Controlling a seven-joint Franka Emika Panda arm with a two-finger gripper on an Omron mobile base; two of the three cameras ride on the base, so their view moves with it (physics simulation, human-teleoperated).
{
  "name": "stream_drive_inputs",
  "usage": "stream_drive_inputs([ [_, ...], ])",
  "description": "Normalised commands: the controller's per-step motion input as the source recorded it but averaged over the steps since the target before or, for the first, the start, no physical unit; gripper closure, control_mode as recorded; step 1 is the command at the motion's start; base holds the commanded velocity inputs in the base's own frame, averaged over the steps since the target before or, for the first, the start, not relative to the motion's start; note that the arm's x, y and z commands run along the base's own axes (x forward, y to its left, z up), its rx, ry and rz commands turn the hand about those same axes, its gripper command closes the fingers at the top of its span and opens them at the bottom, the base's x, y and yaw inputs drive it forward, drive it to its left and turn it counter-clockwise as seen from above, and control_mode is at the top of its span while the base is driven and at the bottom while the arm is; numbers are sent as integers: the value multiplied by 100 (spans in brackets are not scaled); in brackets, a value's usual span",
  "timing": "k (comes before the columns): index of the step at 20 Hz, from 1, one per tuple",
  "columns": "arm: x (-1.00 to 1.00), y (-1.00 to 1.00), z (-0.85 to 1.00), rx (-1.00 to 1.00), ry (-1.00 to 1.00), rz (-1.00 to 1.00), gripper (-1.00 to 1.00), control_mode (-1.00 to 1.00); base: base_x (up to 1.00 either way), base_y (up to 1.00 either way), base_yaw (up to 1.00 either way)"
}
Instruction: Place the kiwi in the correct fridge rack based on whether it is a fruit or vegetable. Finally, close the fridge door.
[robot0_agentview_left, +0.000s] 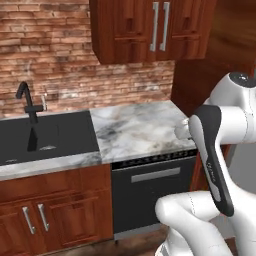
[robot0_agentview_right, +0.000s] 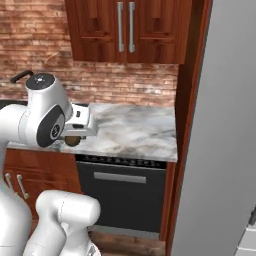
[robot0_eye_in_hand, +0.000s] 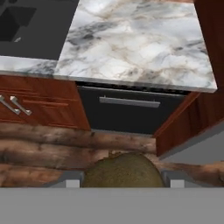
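Note:
The kiwi (robot0_eye_in_hand: 120, 168), dull brown and rough, sits between my two fingertips at the bottom of the hand view. My gripper (robot0_eye_in_hand: 123, 178) is shut on it. From the right base view the kiwi (robot0_agentview_right: 73, 141) hangs under my gripper (robot0_agentview_right: 75, 136), just off the front left part of the marble counter (robot0_agentview_right: 135, 132). The fridge rack is out of view. At the right stands a tall flat grey surface (robot0_agentview_right: 220, 150); I cannot tell whether it is the fridge door.
A black dishwasher (robot0_eye_in_hand: 131, 111) sits under the marble counter (robot0_agentview_left: 135, 130). A dark sink (robot0_agentview_left: 45, 137) with a black tap (robot0_agentview_left: 27, 102) lies to the left. Wooden wall cabinets (robot0_agentview_right: 125, 30) hang above. A wooden side panel (robot0_agentview_right: 187, 125) borders the grey surface.

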Motion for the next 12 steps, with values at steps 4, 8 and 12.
stream_drive_inputs([
  [4,0,0,0,0,0,0,100,100,-75,0,-27],
  [8,0,0,0,0,0,0,100,100,-53,0,-37],
  [12,0,0,0,0,0,0,100,100,-43,-6,-42],
])
